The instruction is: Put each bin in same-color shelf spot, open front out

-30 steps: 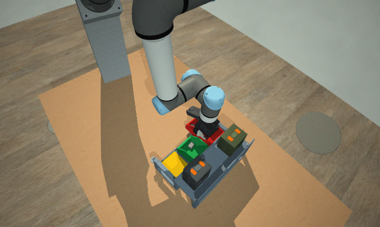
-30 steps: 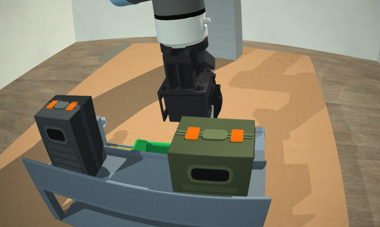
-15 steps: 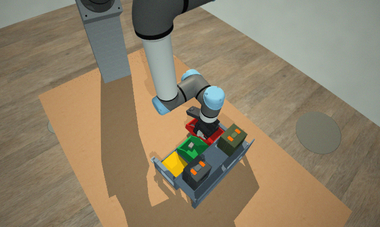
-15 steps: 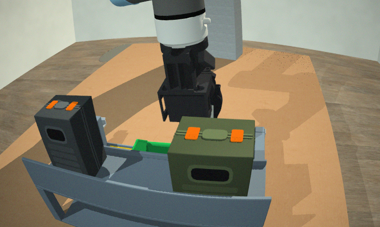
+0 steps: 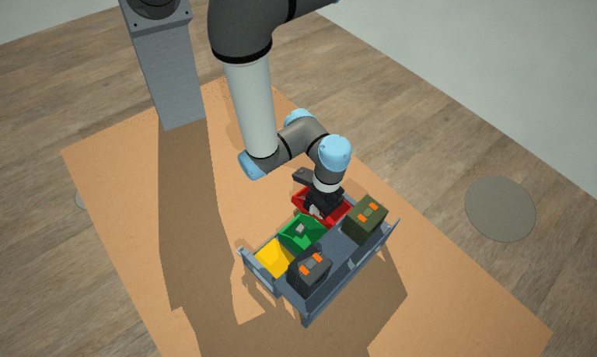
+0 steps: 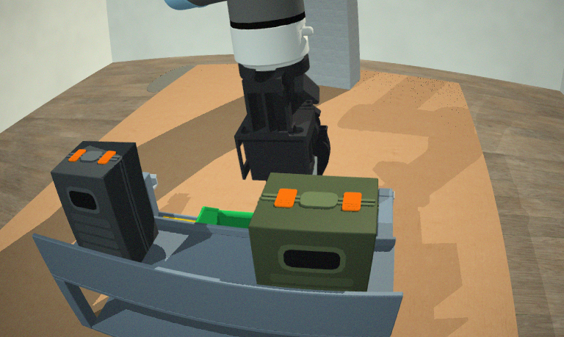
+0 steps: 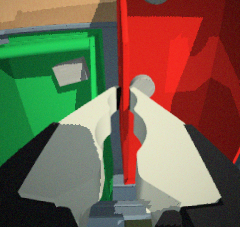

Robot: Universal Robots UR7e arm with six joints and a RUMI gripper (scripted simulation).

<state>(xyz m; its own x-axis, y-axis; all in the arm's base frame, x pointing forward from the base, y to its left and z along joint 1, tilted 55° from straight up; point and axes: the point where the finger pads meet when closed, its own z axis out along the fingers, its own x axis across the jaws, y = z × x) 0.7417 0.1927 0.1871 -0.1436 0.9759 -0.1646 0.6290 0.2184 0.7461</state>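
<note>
My gripper (image 5: pixel 315 212) (image 7: pixel 123 88) is shut on the red bin's side wall, the one facing the green bin. The red bin (image 5: pixel 340 214) (image 7: pixel 162 42) is at the shelf's right end in the top view, its outer end jutting past the front; grey round parts (image 7: pixel 143 84) lie in it. The green bin (image 5: pixel 303 243) (image 6: pixel 235 219) (image 7: pixel 40 99) sits in the middle of the shelf (image 5: pixel 336 247) (image 6: pixel 220 252), with a grey part (image 5: pixel 299 228) (image 7: pixel 71 73) inside. The yellow bin (image 5: pixel 272 257) is at the left end. The colored marks and the red bin's underside are hidden.
On the upper board stand a dark grey case (image 5: pixel 308 274) (image 6: pixel 89 192) near the yellow bin and an olive green case (image 5: pixel 363 221) (image 6: pixel 316 225) close behind the red bin and my gripper. Upright end plates close the shelf's sides.
</note>
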